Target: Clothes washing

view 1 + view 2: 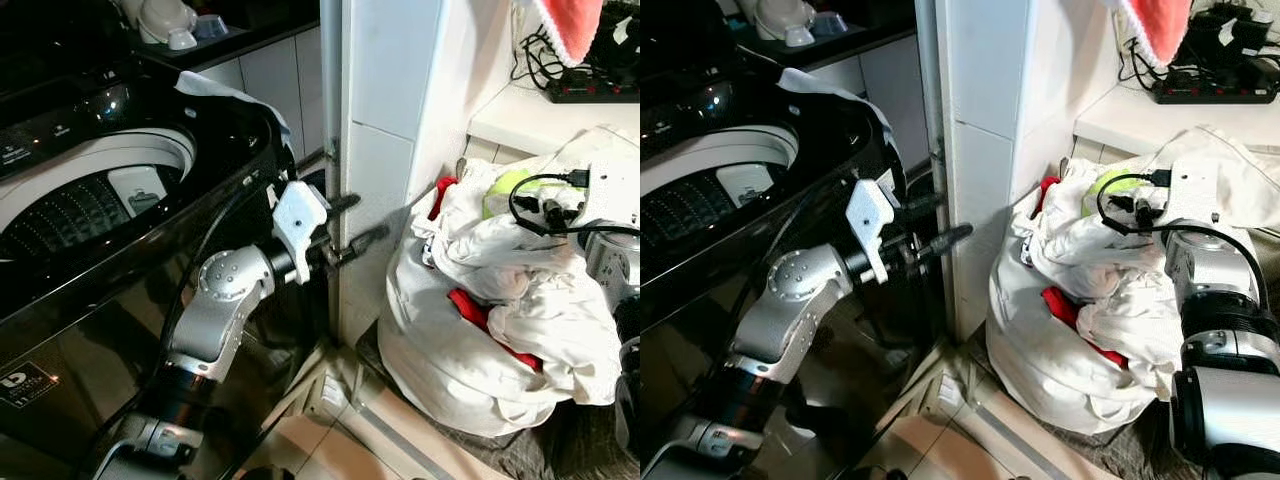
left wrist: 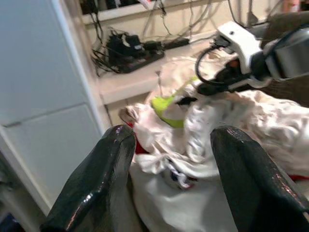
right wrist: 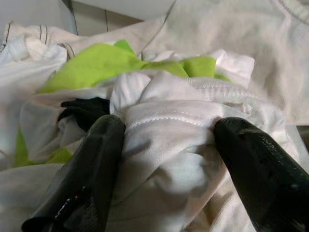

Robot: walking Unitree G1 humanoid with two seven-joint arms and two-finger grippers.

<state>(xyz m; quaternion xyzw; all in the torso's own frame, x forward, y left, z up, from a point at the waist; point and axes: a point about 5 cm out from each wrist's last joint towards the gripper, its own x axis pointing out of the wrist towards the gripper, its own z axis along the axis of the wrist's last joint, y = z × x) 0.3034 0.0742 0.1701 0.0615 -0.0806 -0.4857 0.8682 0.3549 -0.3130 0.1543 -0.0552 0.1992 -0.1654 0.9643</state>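
your right gripper (image 3: 164,159) has its fingers spread around a fold of white cloth (image 3: 169,121) atop the laundry pile (image 1: 470,330) by the washing machine (image 1: 90,190); it's soft and light, so pinch that raised fold; left gripper (image 1: 352,228) spread, empty.

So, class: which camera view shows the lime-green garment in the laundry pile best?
The right wrist view: the lime-green garment spreads wide among white clothes, just beyond the right end effector, whose fingers straddle a white fold. The left wrist view shows a smaller patch; the eye views show a sliver atop the pile.
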